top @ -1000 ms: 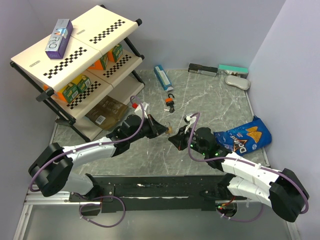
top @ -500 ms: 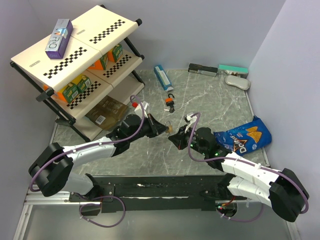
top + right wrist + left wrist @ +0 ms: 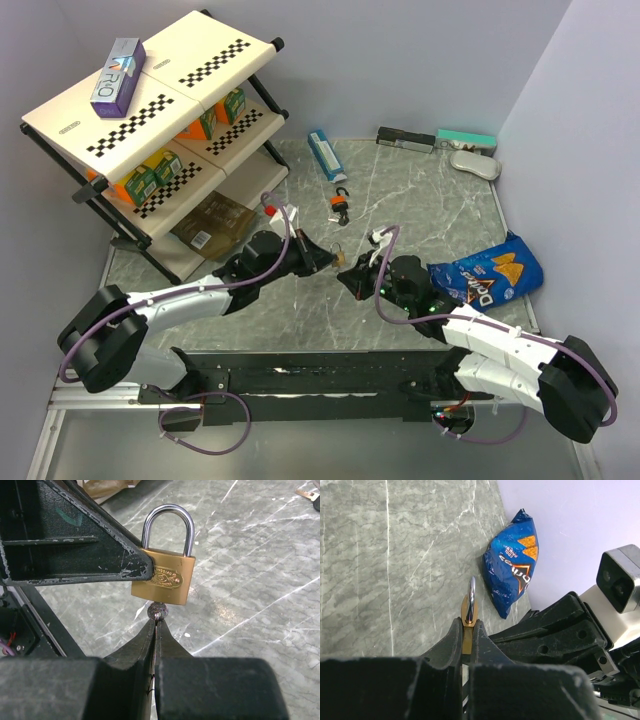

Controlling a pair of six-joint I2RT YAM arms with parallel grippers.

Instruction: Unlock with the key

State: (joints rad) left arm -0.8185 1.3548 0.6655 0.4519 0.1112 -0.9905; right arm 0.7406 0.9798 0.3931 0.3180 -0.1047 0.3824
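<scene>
Above the middle of the grey marbled surface (image 3: 440, 210), the left pincer (image 3: 325, 262) and the right pincer (image 3: 352, 277) are seen tip to tip. A brass padlock (image 3: 162, 580) is clamped in the left pincer, whose jaws are closed narrow on its broad faces. In the left wrist view the body is seen edge-on between the fingers, with the steel shackle (image 3: 166, 525) pointing away. Both legs of the shackle are seated in the body. An oval stamp with small writing is carried on the padlock's face, but it cannot be read.

The key (image 3: 157, 611) is found under the padlock, against its bottom face where the keyhole lies. Its small round metal head is pinched between the nearly closed jaws of the right pincer, and the blade is hidden.

Farther back on the surface an orange padlock (image 3: 342, 203) is seen lying with dark keys (image 3: 343, 217) beside it, well apart from both pincers. A blue bag (image 3: 487, 272) marked "Doritos" lies to the right, near the right arm. At the back left stands a shelf (image 3: 215, 45) with checkered strips, and a purple box (image 3: 117, 77) with large pale letters, not surely legible, lies on its top board. Green and orange cartons (image 3: 150, 178) are stored on the boards below, their print too small to be read.
</scene>
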